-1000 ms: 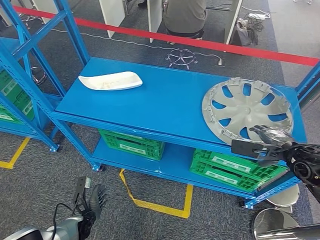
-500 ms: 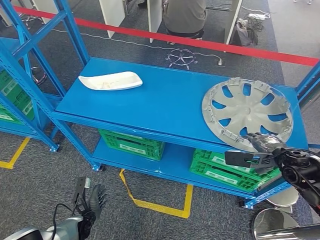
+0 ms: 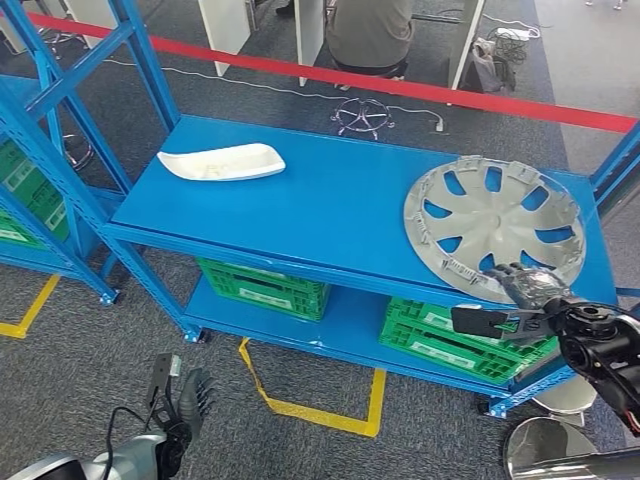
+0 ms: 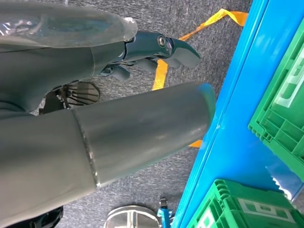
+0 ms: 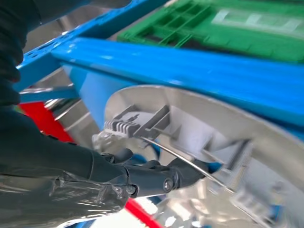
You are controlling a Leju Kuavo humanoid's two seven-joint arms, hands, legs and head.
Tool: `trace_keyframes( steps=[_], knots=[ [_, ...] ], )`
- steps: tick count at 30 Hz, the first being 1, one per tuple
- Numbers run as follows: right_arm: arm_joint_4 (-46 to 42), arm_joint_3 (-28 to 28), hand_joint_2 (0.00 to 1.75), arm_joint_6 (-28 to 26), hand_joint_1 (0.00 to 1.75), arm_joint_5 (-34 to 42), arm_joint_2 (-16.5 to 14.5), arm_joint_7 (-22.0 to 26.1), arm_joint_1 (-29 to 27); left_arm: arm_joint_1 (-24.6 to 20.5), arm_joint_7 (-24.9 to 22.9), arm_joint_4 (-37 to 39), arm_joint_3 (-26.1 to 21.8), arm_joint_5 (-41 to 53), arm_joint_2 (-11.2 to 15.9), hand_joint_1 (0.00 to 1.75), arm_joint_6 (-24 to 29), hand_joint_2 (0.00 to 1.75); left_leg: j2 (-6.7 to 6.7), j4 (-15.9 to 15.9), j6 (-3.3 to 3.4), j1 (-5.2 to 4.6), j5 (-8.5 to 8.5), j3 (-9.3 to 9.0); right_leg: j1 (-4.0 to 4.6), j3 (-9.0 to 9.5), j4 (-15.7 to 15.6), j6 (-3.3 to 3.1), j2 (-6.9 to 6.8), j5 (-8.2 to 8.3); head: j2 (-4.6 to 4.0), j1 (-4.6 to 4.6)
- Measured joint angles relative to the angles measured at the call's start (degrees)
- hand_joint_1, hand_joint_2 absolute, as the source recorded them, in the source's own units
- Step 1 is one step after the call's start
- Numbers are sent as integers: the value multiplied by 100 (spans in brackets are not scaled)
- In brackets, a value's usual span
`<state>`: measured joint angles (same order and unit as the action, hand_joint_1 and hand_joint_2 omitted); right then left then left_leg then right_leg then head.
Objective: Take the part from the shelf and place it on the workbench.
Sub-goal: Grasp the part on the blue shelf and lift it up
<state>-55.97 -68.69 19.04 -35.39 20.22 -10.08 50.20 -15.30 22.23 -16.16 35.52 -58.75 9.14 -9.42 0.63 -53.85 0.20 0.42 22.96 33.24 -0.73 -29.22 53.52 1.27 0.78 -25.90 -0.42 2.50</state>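
Right hand [image 3: 528,288] at the hubcap's [image 3: 494,220] near rim, on the blue shelf [image 3: 340,200].
Fingers [image 5: 172,175] touch the rim — grip unclear; I'd hook under the edge before lifting.

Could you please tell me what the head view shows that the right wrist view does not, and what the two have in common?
Head view alone: the white curved part at the far end of the shelf's top level, the left hand low over the carpet, the yellow floor tape and a seated person.
Right wrist view alone: the wheel cover's ribbed clips and wire ring, with fingers against them.
Both: the right hand at the wheel cover's near rim, and the green crate below.
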Motion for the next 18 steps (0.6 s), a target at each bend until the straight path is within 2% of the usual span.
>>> trace_keyframes(
  steps=[10, 18],
  knots=[
    [424, 27, 175, -705, 0, -732, -149, -99, -76, -7, -3, -2, 0, 25, -5, 0, 2, 0, -1, 0, -1, 0, 0, 0, 0, -2, 0, 0, 0, 0, 0, 0],
    [743, 287, 175, -1222, 0, -1492, -388, 104, -318, -51, -22, -2, 0, 74, -44, 0, 20, 0, -1, 1, -1, 4, 0, 0, 3, -3, 0, 0, 0, 0, 0, 1]
  ],
)
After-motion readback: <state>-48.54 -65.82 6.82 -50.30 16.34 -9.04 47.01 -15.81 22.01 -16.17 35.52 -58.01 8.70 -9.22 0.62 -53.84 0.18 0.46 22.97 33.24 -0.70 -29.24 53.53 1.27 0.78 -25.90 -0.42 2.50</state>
